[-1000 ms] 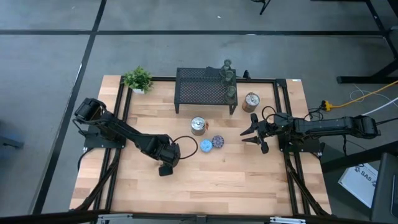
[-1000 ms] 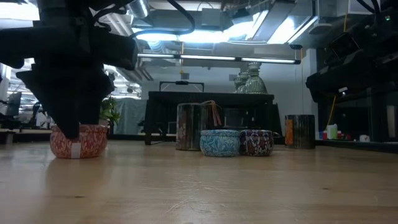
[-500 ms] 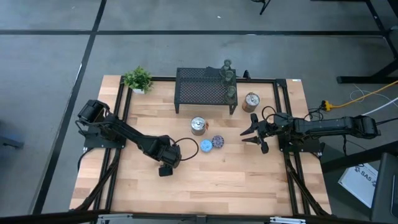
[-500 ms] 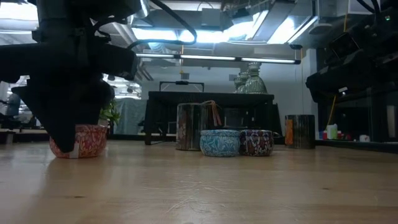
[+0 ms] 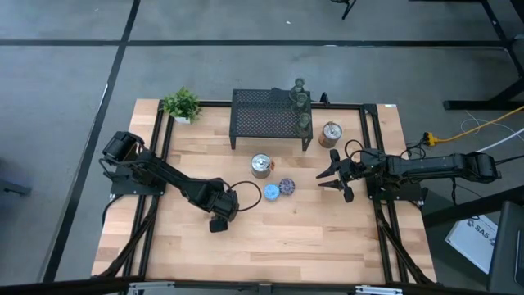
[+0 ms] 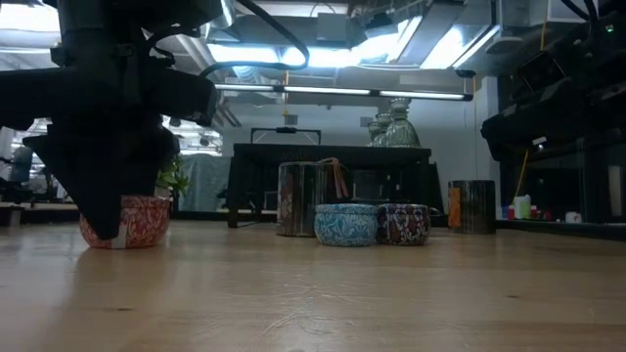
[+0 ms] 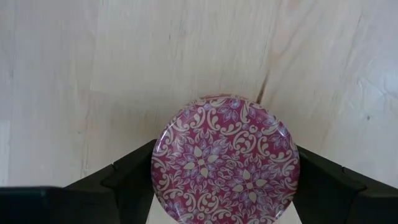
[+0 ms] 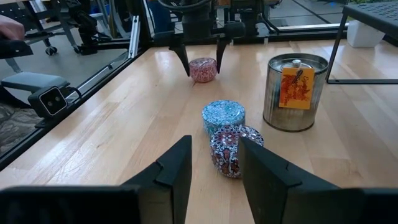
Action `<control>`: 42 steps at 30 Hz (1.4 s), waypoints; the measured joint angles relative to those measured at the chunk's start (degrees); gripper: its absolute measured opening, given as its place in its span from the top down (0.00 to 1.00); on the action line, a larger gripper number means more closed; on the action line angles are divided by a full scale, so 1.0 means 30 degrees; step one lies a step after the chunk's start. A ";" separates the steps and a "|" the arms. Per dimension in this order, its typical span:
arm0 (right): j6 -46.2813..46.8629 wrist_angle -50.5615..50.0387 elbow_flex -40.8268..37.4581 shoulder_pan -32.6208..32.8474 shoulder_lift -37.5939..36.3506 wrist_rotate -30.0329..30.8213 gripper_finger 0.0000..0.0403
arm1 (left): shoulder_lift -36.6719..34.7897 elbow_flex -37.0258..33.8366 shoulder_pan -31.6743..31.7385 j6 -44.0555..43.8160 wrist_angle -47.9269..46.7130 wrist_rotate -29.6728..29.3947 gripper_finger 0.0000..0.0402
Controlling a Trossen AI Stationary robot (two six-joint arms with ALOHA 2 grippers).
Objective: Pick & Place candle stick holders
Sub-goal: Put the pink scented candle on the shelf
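The pink holder [image 7: 225,158], a low round tin with a patterned lid, stands on its base on the table [image 5: 270,246]. My left gripper [image 5: 217,220] is down over it, shut on it; it also shows in the low view [image 6: 125,222]. The blue holder [image 5: 272,192] and the purple holder [image 5: 287,187] stand side by side at mid-table, a silver-and-orange one [image 5: 261,165] just behind them. My right gripper [image 5: 334,174] hangs open and empty to their right, pointing at them [image 8: 214,171]. My left gripper pinches the pink holder's round side wall [image 7: 155,163] between its two fingers, one on each opposite side. The fingers [image 8: 185,62] come from above, pointing down. The holder stays upright with its base on the table.
A second silver-and-orange holder [image 5: 331,133] stands at the far right. Greenish glass holders [image 5: 301,102] sit at the right end of the black mesh stand [image 5: 266,119]. A small potted plant [image 5: 181,104] stands at the far left. The near half of the table is bare wood.
My left gripper has come down a little around the pink holder, which has stayed in its place on the table. My right arm has kept still.
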 joint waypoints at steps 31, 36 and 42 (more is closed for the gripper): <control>0.0000 0.0000 0.0000 0.0002 0.0000 0.0000 0.67 | -0.7009 -0.0015 0.5077 0.1947 -0.4407 -0.1145 0.27; 0.0004 0.0000 0.0000 0.0004 -0.0007 0.0000 0.67 | -0.8078 0.0386 0.6779 0.2873 -0.4267 -0.0509 0.27; 0.0000 0.0000 0.0000 0.0001 -0.0006 0.0000 0.67 | -0.8234 0.1772 0.8176 0.5778 -0.2413 0.1009 0.27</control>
